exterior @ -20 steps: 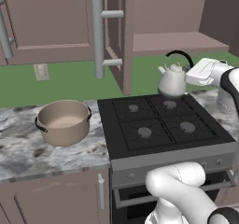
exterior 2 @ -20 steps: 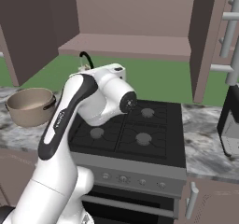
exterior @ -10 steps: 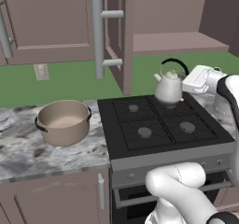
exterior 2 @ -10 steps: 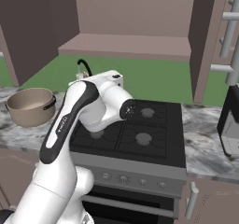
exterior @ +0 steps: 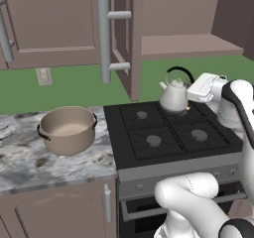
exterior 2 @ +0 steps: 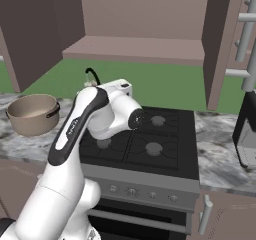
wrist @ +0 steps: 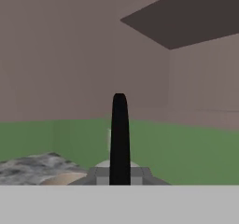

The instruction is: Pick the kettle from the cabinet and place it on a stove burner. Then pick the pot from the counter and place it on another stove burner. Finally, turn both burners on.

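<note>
Holding: pincer (wrist: 119, 178) clamped tight on the kettle's (exterior: 174, 97) black handle
Kettle: upright over the back of the stove (exterior: 173, 133), just above the grates near the rear-left burner (exterior: 142, 115)
Pot (exterior: 68, 129): sitting on the marbled surface (exterior: 30, 157), left of the stove
Cabinet (exterior: 188, 43): door open, shelf bare

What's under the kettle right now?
The kettle, held by its handle in the shut pincer, is over the black cooktop, near the rear burners. Whether its base touches the grate is hidden from these angles.
</note>
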You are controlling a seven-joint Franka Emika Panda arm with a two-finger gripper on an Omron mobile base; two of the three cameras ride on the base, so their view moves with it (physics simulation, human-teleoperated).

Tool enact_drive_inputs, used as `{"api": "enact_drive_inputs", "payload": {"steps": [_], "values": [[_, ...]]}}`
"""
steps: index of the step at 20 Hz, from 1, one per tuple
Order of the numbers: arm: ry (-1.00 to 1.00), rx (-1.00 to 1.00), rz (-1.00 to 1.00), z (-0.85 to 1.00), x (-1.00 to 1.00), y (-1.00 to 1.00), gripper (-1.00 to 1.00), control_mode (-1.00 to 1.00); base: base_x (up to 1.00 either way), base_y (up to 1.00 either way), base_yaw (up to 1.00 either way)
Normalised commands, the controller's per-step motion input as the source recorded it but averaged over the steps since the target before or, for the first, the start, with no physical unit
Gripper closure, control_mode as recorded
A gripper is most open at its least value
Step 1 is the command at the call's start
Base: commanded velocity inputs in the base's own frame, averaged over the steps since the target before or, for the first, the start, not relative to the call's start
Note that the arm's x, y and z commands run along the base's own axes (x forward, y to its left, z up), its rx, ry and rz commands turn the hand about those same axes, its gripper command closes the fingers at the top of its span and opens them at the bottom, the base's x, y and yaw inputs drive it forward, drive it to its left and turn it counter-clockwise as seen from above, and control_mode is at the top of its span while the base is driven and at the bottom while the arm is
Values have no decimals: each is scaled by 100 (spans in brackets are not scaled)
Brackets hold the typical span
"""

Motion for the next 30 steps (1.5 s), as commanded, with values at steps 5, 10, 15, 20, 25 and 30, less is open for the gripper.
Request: {"api": "enact_drive_inputs", "payload": {"steps": [5,10,15,20,25,30], "values": [[0,0,0,-25,27,1,100,-100,0,0,0],[-1,0,0,-19,24,0,100,-100,0,0,0],[0,0,0,-16,17,0,100,-100,0,0,0],[-2,0,0,-17,25,1,100,-100,0,0,0],[-1,0,0,-18,30,6,100,-100,0,0,0],[-1,0,0,-20,31,6,100,-100,0,0,0]]}}
